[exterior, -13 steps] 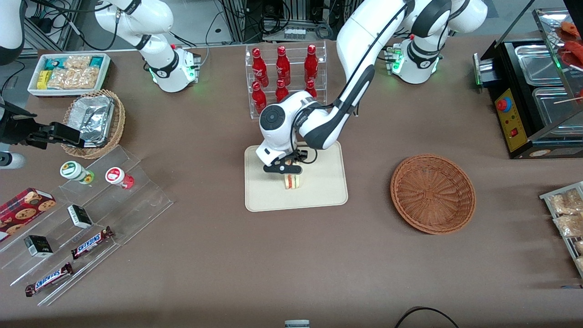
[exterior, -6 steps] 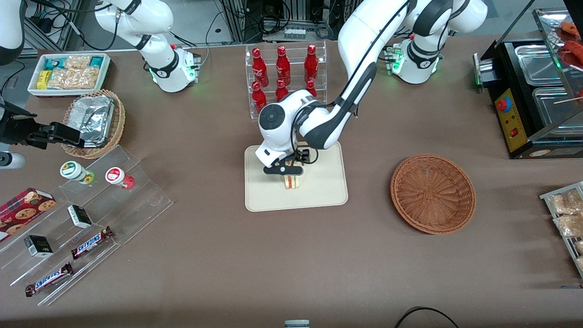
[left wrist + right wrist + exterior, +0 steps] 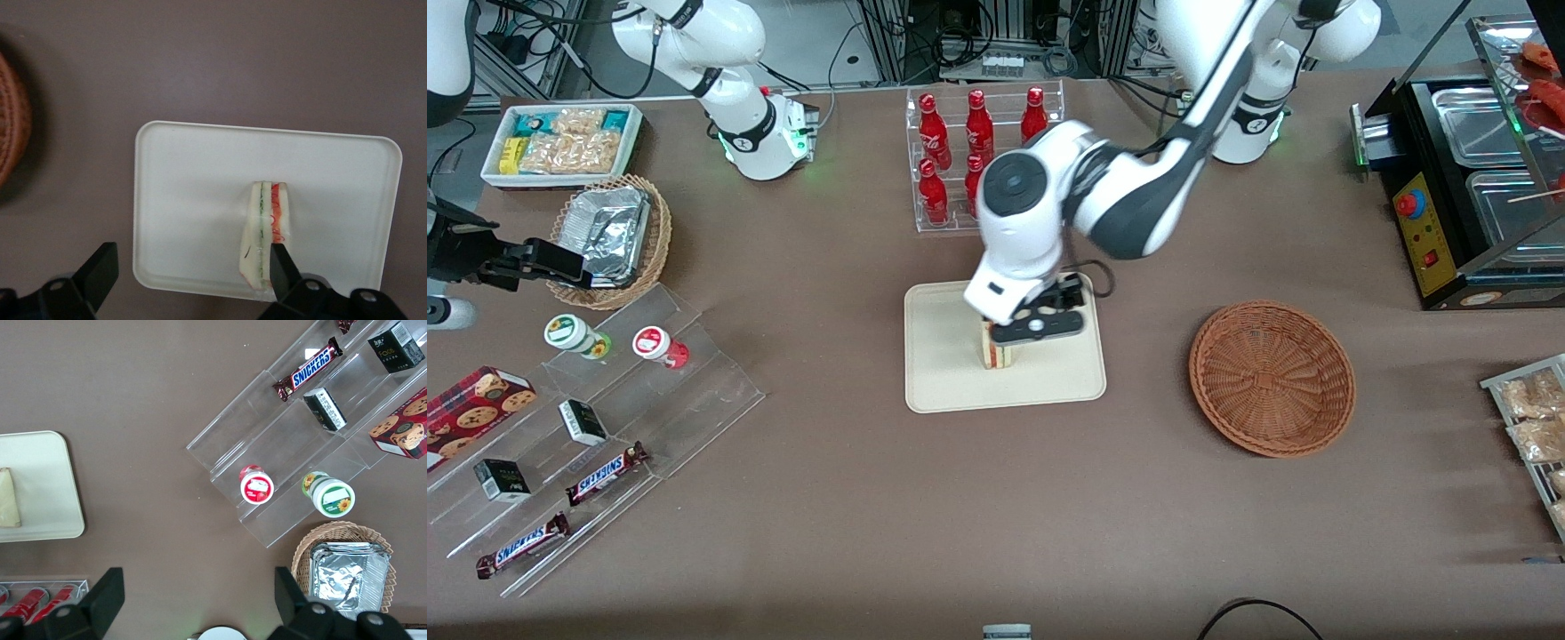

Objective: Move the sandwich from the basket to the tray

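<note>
The sandwich (image 3: 997, 356) stands on the cream tray (image 3: 951, 382) near its middle; it also shows in the left wrist view (image 3: 265, 235) on the tray (image 3: 187, 200) and in the right wrist view (image 3: 8, 497). My left gripper (image 3: 1039, 326) is open and empty, raised above the tray, over the sandwich. In the left wrist view the gripper (image 3: 188, 268) has wide-apart fingers (image 3: 100, 273), well above the tray. The reddish-brown basket (image 3: 1272, 377) is empty, toward the working arm's end of the table.
A clear rack of red bottles (image 3: 983, 151) stands farther from the front camera than the tray. A tan basket with foil container (image 3: 609, 236), a white snack bin (image 3: 560, 142) and an acrylic stand with snacks (image 3: 596, 418) lie toward the parked arm's end.
My gripper has let go of the sandwich, opened, and risen away from it, shifting toward the working arm's end. The sandwich stays standing on the tray.
</note>
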